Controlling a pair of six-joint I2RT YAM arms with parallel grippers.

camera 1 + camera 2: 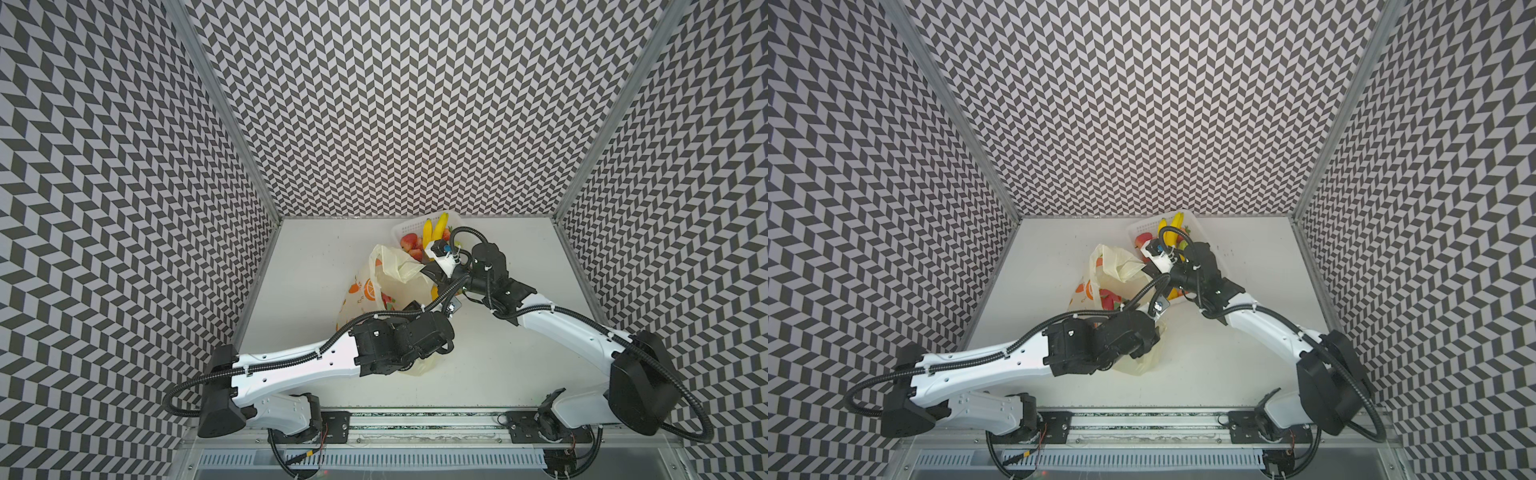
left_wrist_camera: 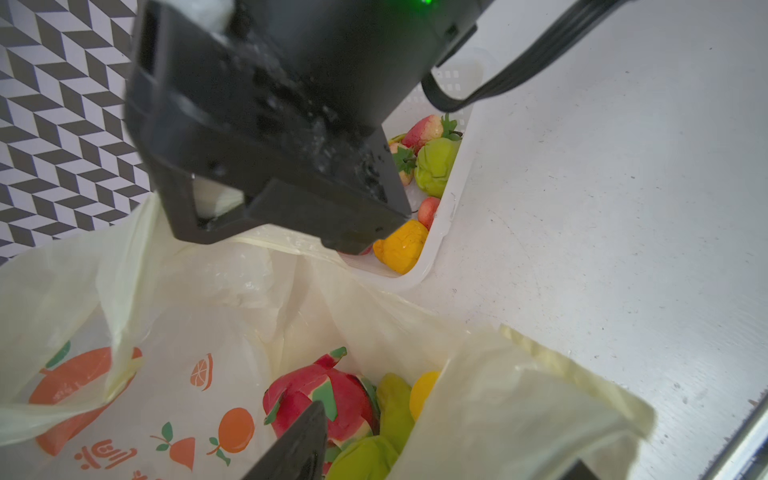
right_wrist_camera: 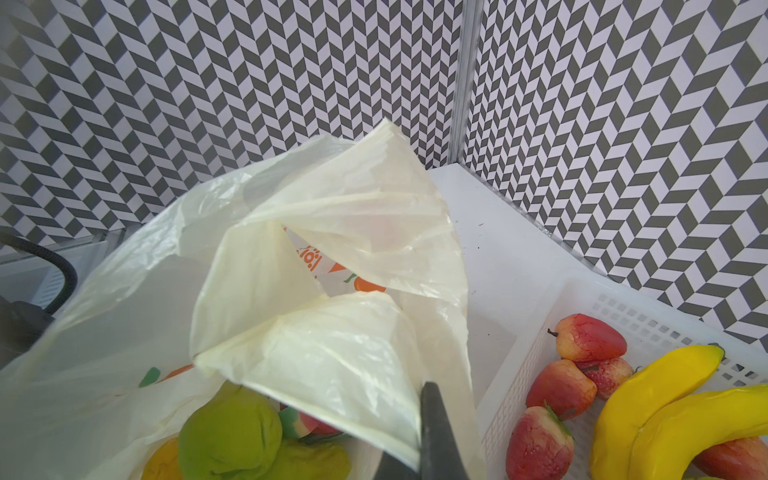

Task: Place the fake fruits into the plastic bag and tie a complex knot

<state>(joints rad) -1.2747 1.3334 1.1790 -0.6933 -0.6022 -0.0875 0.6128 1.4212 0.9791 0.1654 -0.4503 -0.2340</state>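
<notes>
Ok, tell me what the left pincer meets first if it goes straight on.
Probably the bag: its folded rim lies between the jaws of the open left pincer. The dragon fruit and a pear sit just beyond, inside it; depth is unclear.

Robot lab test cell. I'm boxed in by black-and-white chevron-patterned wall panels (image 1: 395, 104) on bare aluminium frame posts (image 1: 224, 104). The white tabletop (image 1: 519, 361) is plain. My white-and-black left arm (image 1: 291, 380) and right arm (image 1: 569, 328) are bolted to a metal rail (image 1: 415, 422) at its near edge, with black corrugated cable conduit (image 1: 286, 362) exposed. The objects are props: glossy plastic fake fruits (image 3: 648, 399) in a white perforated plastic basket (image 3: 623, 311).
</notes>
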